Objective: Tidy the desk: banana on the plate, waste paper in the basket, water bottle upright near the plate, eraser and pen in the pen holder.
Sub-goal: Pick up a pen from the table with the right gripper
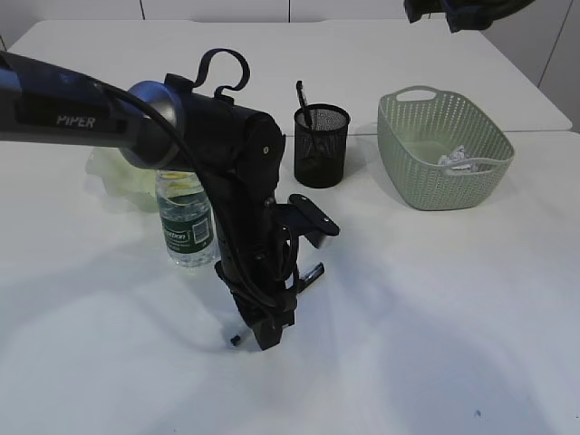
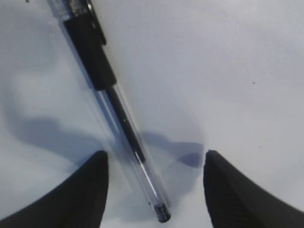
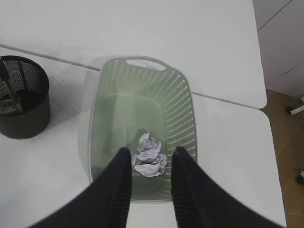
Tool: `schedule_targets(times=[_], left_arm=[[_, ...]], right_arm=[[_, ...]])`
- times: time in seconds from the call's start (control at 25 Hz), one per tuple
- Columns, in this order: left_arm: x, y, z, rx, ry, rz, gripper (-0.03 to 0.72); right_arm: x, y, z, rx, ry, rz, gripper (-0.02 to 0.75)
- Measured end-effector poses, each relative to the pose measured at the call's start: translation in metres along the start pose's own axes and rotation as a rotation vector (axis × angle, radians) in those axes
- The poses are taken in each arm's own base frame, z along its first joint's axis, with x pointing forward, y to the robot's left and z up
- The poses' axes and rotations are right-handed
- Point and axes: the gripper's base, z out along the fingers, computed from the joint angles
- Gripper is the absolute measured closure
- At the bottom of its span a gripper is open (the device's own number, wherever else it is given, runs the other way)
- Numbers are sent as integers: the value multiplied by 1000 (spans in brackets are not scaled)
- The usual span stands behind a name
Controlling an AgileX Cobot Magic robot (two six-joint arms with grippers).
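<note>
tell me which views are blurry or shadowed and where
Left wrist view: soft focus up close, the pen and the fingertips blurred, grey shadows on the table. Right wrist view: sharp on the waste paper in the basket. Exterior view: even light, faint arm shadows.

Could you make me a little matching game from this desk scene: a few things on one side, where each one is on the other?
Things:
1. crumpled paper
2. clear pen
3. water bottle
4. pen holder

Places:
A. lying flat on the table between the open left gripper fingers
B. standing upright behind the left arm
C. inside the green basket
D. left of the basket

Pairs: 1-C, 2-A, 3-B, 4-D
</note>
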Motion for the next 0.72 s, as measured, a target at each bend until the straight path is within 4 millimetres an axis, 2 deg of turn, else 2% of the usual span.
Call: schedule_targets(times=[0.4,0.72], left_arm=[[1,0,0,-3,6,3,367],[1,1,0,-15,13,12,439]], right_arm=[[0,0,0,0,0,0,519],[0,0,0,0,0,0,519]])
